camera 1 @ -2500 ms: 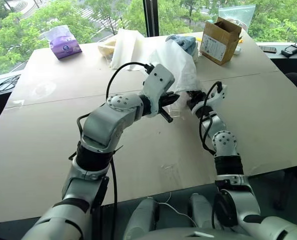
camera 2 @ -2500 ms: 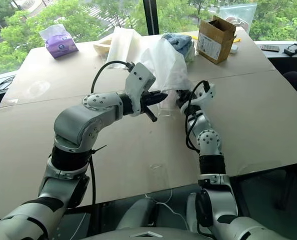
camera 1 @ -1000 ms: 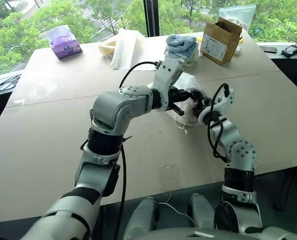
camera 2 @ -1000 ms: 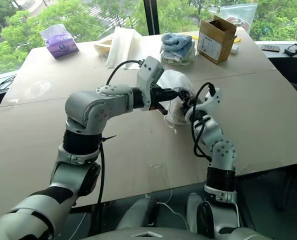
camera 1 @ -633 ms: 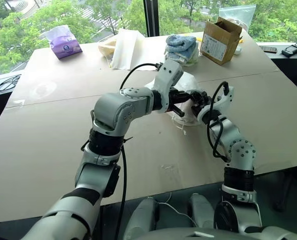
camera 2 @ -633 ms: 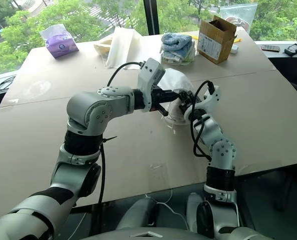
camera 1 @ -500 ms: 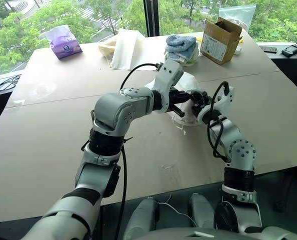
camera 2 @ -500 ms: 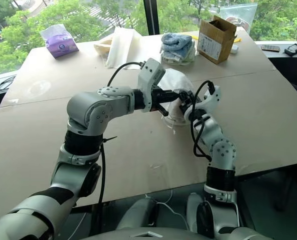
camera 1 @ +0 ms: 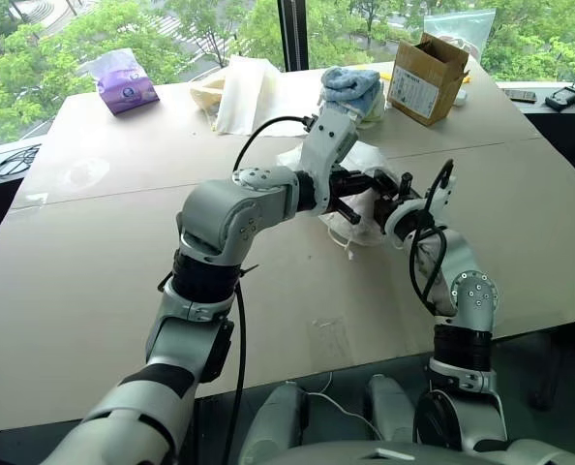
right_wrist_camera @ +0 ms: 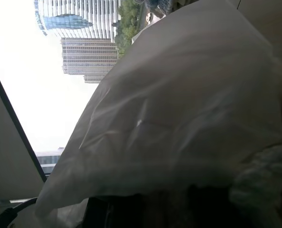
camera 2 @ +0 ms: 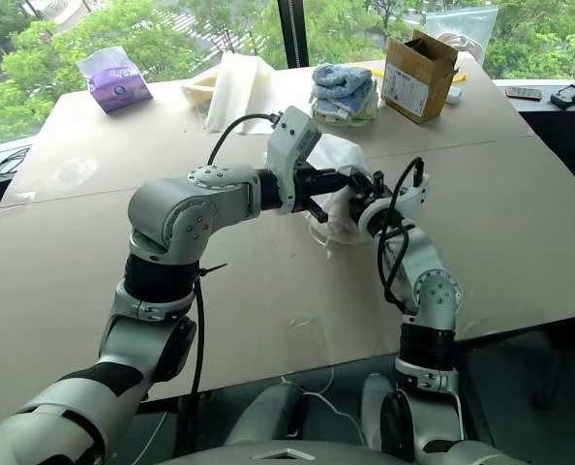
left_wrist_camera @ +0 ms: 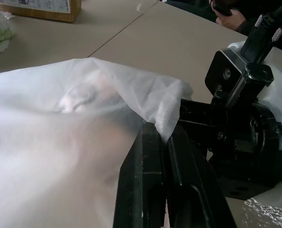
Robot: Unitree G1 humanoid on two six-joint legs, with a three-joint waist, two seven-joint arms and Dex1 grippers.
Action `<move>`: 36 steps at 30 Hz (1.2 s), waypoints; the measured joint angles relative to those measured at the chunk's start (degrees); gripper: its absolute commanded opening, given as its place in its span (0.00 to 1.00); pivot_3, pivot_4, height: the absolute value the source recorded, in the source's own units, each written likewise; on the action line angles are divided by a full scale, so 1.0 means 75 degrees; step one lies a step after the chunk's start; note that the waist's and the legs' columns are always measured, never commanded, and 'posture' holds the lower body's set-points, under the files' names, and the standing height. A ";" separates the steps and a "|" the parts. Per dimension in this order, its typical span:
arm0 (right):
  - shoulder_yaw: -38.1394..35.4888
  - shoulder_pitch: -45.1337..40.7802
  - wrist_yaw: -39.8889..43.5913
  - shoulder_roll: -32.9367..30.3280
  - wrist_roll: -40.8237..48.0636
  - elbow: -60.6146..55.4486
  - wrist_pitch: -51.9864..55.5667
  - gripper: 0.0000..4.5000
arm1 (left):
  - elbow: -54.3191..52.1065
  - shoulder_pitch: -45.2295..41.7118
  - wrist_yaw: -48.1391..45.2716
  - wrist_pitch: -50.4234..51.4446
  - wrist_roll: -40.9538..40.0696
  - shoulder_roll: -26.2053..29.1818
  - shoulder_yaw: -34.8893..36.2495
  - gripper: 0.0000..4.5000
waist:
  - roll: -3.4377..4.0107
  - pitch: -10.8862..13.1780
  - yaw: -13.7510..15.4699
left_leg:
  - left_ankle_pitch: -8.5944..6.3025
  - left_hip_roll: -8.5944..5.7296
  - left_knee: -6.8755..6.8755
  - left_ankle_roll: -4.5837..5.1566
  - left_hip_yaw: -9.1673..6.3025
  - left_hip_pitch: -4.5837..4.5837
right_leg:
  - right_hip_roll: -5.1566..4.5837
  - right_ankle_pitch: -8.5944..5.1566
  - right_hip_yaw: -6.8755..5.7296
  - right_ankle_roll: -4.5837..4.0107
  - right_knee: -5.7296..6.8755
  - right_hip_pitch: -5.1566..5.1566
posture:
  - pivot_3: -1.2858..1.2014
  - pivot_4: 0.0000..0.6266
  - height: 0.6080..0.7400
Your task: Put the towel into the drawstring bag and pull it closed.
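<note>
The drawstring bag (camera 1: 367,158), a thin white pouch, lies bunched on the middle of the table (camera 1: 94,262). My left gripper (camera 1: 349,197) is shut on its rim, and the fabric drapes over the black fingertips (left_wrist_camera: 156,133). The towel (left_wrist_camera: 81,97) shows as a fluffy white lump through the fabric, inside the bag. It also appears as terry cloth (right_wrist_camera: 264,178) under the bag's edge. My right gripper (camera 1: 378,188) meets the left one at the bag's mouth, pointing left, and fabric covers its tip. A short cord (camera 1: 349,243) trails onto the table.
Along the far edge stand a purple tissue pack (camera 1: 125,85), a cream cloth (camera 1: 244,92), blue-and-white folded towels (camera 1: 353,85) and an open cardboard box (camera 1: 425,76). Small dark devices (camera 1: 562,97) lie on a side surface at the far right.
The bag, held up earlier, has come down onto the table, and both arms shifted to the right. Over the last second my right wrist rolled while both hands stayed at the bag's mouth.
</note>
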 measured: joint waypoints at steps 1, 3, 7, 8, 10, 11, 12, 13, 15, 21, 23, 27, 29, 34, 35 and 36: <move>0.0020 0.0000 0.0000 -0.0002 -0.0001 0.0000 -0.0010 0.28 | -0.0023 0.0009 0.0000 -0.0008 0.0007 0.0017 -0.0011 0.00 | 0.0000 0.0000 0.0000 | 0.0000 0.0000 0.0000 0.0000 0.0000 0.0000 | 0.0000 0.0000 0.0000 0.0000 0.0000 0.0000 | 0.52 0.24 1.00; 0.0100 0.0001 0.0064 -0.0015 -0.0169 0.0000 -0.0012 0.28 | -0.0046 0.0033 0.0000 -0.0007 0.0007 0.0055 -0.0012 0.00 | 0.0000 0.0000 0.0000 | 0.0000 0.0000 0.0000 0.0000 0.0000 0.0000 | 0.0000 0.0000 0.0000 0.0000 0.0001 0.0000 | 0.52 0.24 1.00; 0.0356 0.0009 0.0305 -0.0094 -0.0852 -0.0001 0.0015 0.28 | -0.0147 0.0096 -0.0002 -0.0060 0.0061 0.0305 -0.0210 0.00 | 0.0001 0.0000 -0.0009 | 0.0000 0.0000 -0.0001 0.0000 0.0001 0.0001 | 0.0002 0.0000 0.0001 0.0000 0.0001 0.0000 | 0.52 0.24 1.00; 0.0527 0.0009 0.0419 -0.0203 -0.1201 -0.0001 0.0079 0.28 | -0.0244 0.0195 -0.0002 -0.0156 0.0132 0.0475 -0.0369 0.00 | 0.0001 0.0000 -0.0014 | 0.0000 0.0000 -0.0003 0.0000 0.0001 0.0001 | 0.0002 0.0000 0.0002 0.0000 0.0000 -0.0001 | 0.52 0.24 1.00; 0.0810 0.0002 0.0627 -0.0415 -0.1840 -0.0002 0.0178 0.28 | -0.0355 0.0406 -0.0002 -0.0348 0.0240 0.0602 -0.0489 0.00 | 0.0000 0.0000 0.0002 | 0.0000 0.0000 -0.0002 0.0000 0.0000 0.0001 | 0.0001 0.0000 0.0000 0.0000 0.0000 -0.0001 | 0.52 0.24 1.00; 0.0907 -0.0004 0.0694 -0.0481 -0.2062 -0.0002 0.0202 0.28 | -0.0368 0.0478 -0.0002 -0.0398 0.0266 0.0616 -0.0500 0.00 | 0.0001 0.0000 0.0007 | 0.0000 0.0000 -0.0001 0.0000 0.0000 0.0001 | 0.0001 0.0000 0.0000 0.0000 0.0000 -0.0001 | 0.52 0.24 1.00; 0.1076 -0.0025 0.0830 -0.0595 -0.2469 -0.0002 0.0209 0.28 | -0.0396 0.0557 -0.0003 -0.0512 0.0333 0.0684 -0.0576 0.00 | 0.0000 0.0000 0.0009 | 0.0000 0.0000 0.0000 0.0000 0.0000 0.0001 | 0.0001 0.0000 0.0000 0.0000 -0.0001 0.0000 | 0.52 0.24 1.00; 0.1293 -0.0065 0.1015 -0.0759 -0.2968 -0.0004 0.0228 0.28 | -0.0428 0.0664 -0.0005 -0.0730 0.0424 0.0786 -0.0712 0.00 | 0.0001 0.0000 0.0005 | 0.0000 -0.0001 0.0000 0.0000 0.0002 0.0001 | 0.0001 0.0000 0.0002 0.0000 0.0000 0.0000 | 0.52 0.24 1.00; 0.1395 -0.0080 0.1157 -0.0775 -0.3400 -0.0004 0.0235 0.28 | -0.0438 0.0801 -0.0005 -0.0957 0.0490 0.0807 -0.0757 0.00 | 0.0000 0.0000 0.0007 | 0.0000 0.0000 -0.0001 0.0000 0.0000 0.0002 | 0.0001 0.0000 0.0000 0.0000 0.0000 0.0000 | 0.52 0.24 1.00; 0.1128 -0.0063 0.1086 -0.0036 -0.3771 0.0055 0.0148 0.28 | -0.0590 0.1280 -0.0047 -0.1585 0.0608 0.0879 -0.0668 0.00 | 0.0000 0.0000 0.0010 | 0.0000 0.0001 -0.0001 0.0000 0.0000 0.0001 | -0.0001 0.0000 0.0002 0.0000 -0.0003 0.0000 | 0.52 0.24 1.00; 0.1112 -0.0067 0.0970 -0.0026 -0.3711 0.0061 0.0170 0.28 | -0.0576 0.1339 -0.0077 -0.1651 0.0610 0.0879 -0.0665 0.00 | 0.0000 0.0000 0.0019 | 0.0000 0.0000 -0.0001 0.0000 -0.0002 0.0001 | -0.0002 0.0000 0.0000 0.0000 -0.0002 0.0000 | 0.52 0.24 1.00; 0.1024 -0.0089 0.0608 -0.0011 -0.3413 0.0181 0.0128 0.28 | -0.0460 0.1383 -0.0097 -0.1668 0.0607 0.0813 -0.0649 0.00 | 0.0001 0.0000 0.0013 | 0.0000 0.0000 -0.0001 0.0000 -0.0002 0.0002 | -0.0001 0.0000 -0.0001 0.0000 -0.0001 0.0000 | 0.52 0.24 1.00; 0.0991 -0.0095 0.0425 -0.0004 -0.3198 0.0286 0.0030 0.28 | -0.0390 0.1386 -0.0097 -0.1662 0.0598 0.0769 -0.0642 0.00 | 0.0001 0.0000 0.0001 | 0.0000 0.0000 -0.0002 0.0000 -0.0001 0.0002 | 0.0000 0.0000 0.0001 0.0000 -0.0001 -0.0001 | 0.52 0.24 1.00; 0.0979 -0.0115 -0.0256 0.0010 -0.2234 0.0454 -0.0413 0.28 | -0.0310 0.1386 -0.0146 -0.1647 0.0522 0.0705 -0.0551 0.00 | 0.0000 0.0000 0.0000 | 0.0000 0.0001 -0.0002 0.0000 -0.0001 0.0002 | -0.0001 0.0000 0.0001 0.0000 -0.0001 0.0000 | 0.52 0.24 1.00; 0.0978 -0.0118 -0.0363 0.0011 -0.2077 0.0481 -0.0512 0.28 | -0.0310 0.1386 -0.0168 -0.1645 0.0519 0.0705 -0.0533 0.00 | 0.0000 0.0000 0.0000 | 0.0000 0.0001 -0.0002 0.0000 -0.0001 0.0002 | -0.0001 0.0000 0.0001 0.0000 -0.0001 0.0000 | 0.52 0.24 1.00; 0.0864 -0.0124 -0.0561 0.0011 -0.1866 0.0551 -0.0751 0.28 | -0.0310 0.1387 -0.0169 -0.1635 0.0526 0.0719 -0.0440 0.00 | 0.0000 0.0000 0.0004 | 0.0000 0.0001 -0.0002 0.0000 -0.0002 0.0002 | -0.0001 0.0000 -0.0001 0.0000 -0.0001 0.0000 | 0.52 0.24 1.00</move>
